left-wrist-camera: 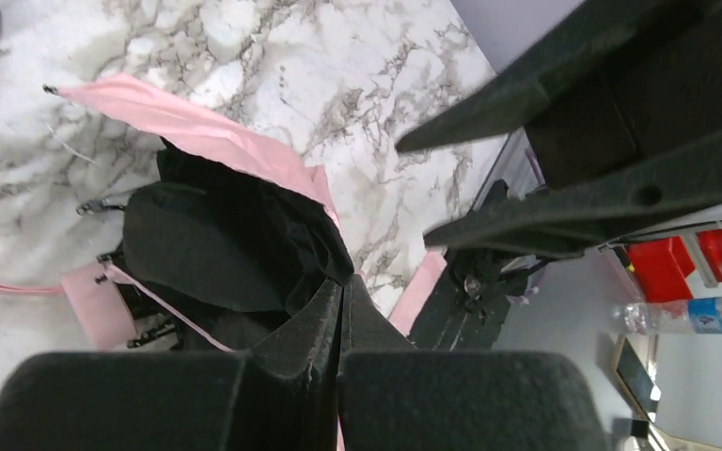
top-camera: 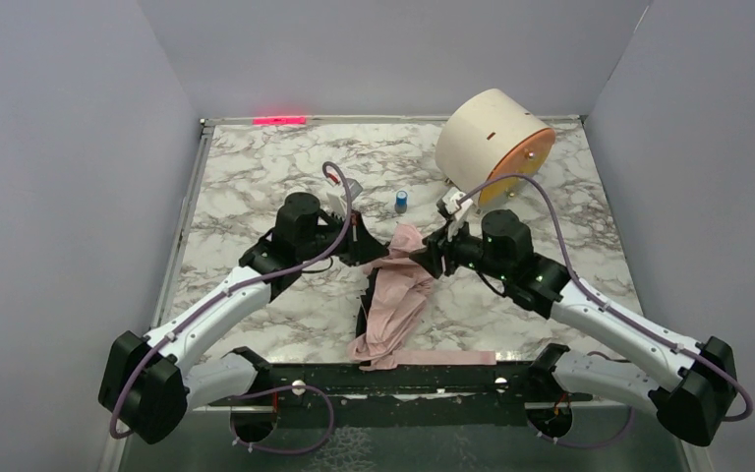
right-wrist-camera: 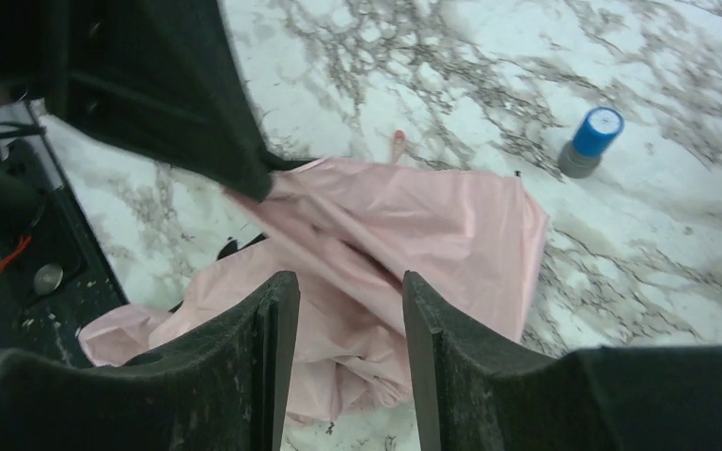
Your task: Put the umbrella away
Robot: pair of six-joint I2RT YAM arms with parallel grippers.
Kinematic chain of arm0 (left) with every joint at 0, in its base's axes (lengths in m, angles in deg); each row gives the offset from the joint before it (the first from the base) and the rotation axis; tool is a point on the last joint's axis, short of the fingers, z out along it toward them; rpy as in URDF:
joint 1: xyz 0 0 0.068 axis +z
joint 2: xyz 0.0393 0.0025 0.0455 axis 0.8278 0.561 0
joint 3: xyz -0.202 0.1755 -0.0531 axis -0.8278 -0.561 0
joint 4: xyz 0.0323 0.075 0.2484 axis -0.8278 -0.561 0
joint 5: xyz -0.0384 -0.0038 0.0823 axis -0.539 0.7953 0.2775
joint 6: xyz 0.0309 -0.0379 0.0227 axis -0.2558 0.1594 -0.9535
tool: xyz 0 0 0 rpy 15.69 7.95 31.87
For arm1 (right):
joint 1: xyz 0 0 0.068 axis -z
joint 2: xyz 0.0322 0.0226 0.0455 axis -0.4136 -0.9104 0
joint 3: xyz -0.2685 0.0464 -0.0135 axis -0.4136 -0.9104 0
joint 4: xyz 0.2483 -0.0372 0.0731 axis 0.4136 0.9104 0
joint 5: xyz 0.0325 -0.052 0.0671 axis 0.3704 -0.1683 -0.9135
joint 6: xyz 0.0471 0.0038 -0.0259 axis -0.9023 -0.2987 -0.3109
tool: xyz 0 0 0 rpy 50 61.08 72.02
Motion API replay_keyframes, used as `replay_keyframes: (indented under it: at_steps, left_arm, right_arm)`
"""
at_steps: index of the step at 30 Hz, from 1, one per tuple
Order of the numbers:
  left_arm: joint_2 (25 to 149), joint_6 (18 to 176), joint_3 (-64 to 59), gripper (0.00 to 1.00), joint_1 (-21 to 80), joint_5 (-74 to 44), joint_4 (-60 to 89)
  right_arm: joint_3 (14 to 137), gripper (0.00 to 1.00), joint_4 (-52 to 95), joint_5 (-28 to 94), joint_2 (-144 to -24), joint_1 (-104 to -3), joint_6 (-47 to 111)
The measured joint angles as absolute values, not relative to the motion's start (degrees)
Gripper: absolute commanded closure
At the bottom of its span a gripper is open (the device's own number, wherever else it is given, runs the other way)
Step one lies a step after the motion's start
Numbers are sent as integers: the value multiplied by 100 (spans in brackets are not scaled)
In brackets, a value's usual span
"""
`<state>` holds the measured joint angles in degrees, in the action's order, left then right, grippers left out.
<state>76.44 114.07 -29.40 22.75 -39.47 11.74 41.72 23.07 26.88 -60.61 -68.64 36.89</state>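
Observation:
The umbrella [top-camera: 398, 290] lies crumpled at the middle of the marble table, pale pink outside and black inside. Its long pink strap [top-camera: 452, 357] runs along the front edge. My left gripper [top-camera: 374, 246] is shut on a fold of the umbrella's fabric; in the left wrist view the closed gripper [left-wrist-camera: 343, 285] pinches the black inner side [left-wrist-camera: 216, 244] at the pink edge. My right gripper [top-camera: 431, 258] is open just right of the fabric's top. In the right wrist view it [right-wrist-camera: 350, 282] hovers over the pink fabric [right-wrist-camera: 414, 225], holding nothing. The shaft is hidden.
A cream drum with an orange face [top-camera: 492, 147] lies at the back right. A small blue-capped bottle [top-camera: 402, 201] stands behind the umbrella, also in the right wrist view [right-wrist-camera: 590, 141]. Grey walls enclose the table. A black rail [top-camera: 403, 379] runs along the front edge.

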Motion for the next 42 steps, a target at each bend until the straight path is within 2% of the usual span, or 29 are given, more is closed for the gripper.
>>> replay_keyframes:
  at_steps: [10, 17, 24, 33, 42]
  left_arm:
    - [7041, 11956, -4039, 100, 1816, -4059, 1419]
    - [6892, 12339, -4673, 97, 867, -3619, 1649]
    - [6625, 12710, -5429, 97, 671, -3265, 1968]
    - [6704, 13045, -6013, 97, 548, -2962, 2368]
    - [6877, 13106, -6162, 94, 515, -2789, 2525]
  right_arm:
    - [4526, 48, 3048, 4371, -6655, -6864, 2981]
    - [4635, 48, 3295, 4668, -6976, -6864, 2681]
    - [4661, 48, 3295, 4100, -6989, -6864, 2716]
    - [4233, 61, 2825, 2777, -7077, -6886, 2415]
    - [3859, 70, 2327, 2415, -7628, -7583, 1916]
